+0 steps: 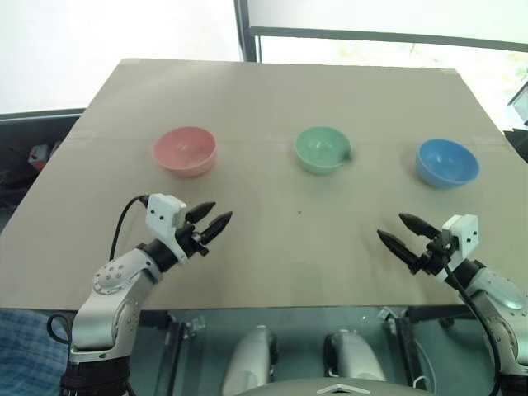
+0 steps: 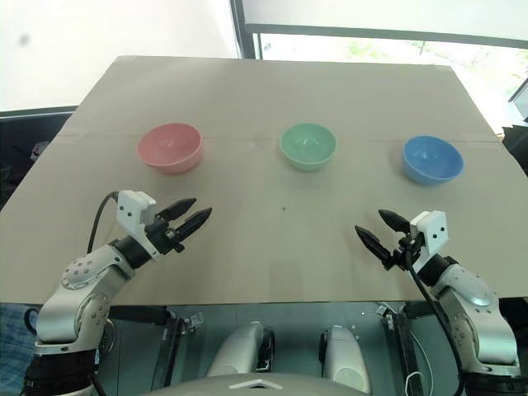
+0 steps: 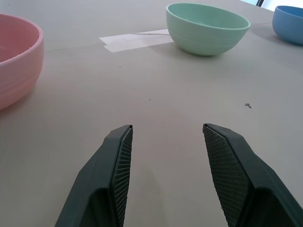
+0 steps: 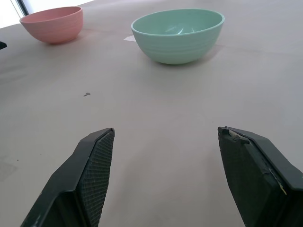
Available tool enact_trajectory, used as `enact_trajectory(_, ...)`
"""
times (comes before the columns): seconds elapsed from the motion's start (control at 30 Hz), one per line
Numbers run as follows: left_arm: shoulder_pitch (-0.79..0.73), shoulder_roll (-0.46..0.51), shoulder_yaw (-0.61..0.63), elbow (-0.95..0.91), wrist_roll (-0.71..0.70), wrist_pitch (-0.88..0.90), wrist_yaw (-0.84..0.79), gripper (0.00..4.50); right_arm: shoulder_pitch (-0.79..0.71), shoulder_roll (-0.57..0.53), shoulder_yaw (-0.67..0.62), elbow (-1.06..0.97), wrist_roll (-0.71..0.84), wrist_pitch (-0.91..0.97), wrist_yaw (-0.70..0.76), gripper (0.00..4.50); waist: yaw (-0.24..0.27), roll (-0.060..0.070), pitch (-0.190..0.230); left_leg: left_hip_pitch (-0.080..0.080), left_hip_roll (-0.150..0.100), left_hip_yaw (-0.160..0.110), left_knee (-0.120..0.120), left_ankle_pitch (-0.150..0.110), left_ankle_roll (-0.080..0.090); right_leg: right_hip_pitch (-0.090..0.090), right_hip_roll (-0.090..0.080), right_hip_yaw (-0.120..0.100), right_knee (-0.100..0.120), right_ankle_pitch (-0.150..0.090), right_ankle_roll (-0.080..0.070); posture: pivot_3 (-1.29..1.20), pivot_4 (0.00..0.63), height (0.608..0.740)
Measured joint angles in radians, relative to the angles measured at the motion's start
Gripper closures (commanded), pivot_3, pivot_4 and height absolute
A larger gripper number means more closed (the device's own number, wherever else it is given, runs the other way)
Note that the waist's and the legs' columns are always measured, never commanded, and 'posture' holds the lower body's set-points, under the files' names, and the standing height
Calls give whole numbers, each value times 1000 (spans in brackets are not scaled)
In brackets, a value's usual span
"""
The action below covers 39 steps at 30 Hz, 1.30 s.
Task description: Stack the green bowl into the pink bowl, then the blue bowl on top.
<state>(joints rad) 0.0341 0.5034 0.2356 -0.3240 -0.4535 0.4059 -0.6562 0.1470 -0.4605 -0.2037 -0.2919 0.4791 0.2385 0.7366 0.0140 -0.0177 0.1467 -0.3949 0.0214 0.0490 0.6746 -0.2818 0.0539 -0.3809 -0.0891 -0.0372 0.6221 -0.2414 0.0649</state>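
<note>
Three bowls sit apart in a row on the table [image 1: 272, 99]: the pink bowl [image 1: 185, 150] beyond the left gripper [image 1: 214, 220], the green bowl [image 1: 322, 149] between, the blue bowl [image 1: 447, 162] beyond the right gripper [image 1: 401, 229]. Both grippers are empty, fingers apart.

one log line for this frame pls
stage: start, nothing stacked | pink bowl, green bowl, blue bowl: apart in a row on table | left gripper: open, empty | right gripper: open, empty

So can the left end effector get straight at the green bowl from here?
Probably yes: the left end effector is open and empty, with only bare table between it and the green bowl.
</note>
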Motion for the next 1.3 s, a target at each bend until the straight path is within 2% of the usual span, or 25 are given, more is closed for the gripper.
enact_trajectory(0.33,-4,0,-1,1,-4,-21,-1,2004,-21,-11,12,-6,1,0,20,834,1,0,0,0,0,0,0,0,0,0,0,0,0,1,2,0,150,740)
enact_trajectory(0.87,-39,2,-15,3,-20,-16,-10,2004,2,1,11,-67,41,38,-27,834,0,0,0,0,0,0,0,0,0,0,1,0,0,2,3,0,150,740)
enact_trajectory(0.97,-70,2,-17,25,-17,-15,-5,2004,-1,0,1,-115,133,112,-42,834,1,0,0,0,0,0,0,0,0,0,1,-1,1,2,3,0,150,740)
enact_trajectory(1.13,-154,31,-20,75,39,4,47,2004,-73,-91,-17,-286,355,256,-36,834,0,-1,-1,0,0,-1,0,0,0,0,2,-1,1,2,3,0,150,740)
enact_trajectory(1.3,-224,68,-19,186,102,1,82,2004,-140,-149,-24,-302,422,303,-40,834,1,-1,0,-1,-1,0,0,0,0,0,2,-1,0,2,3,0,150,740)
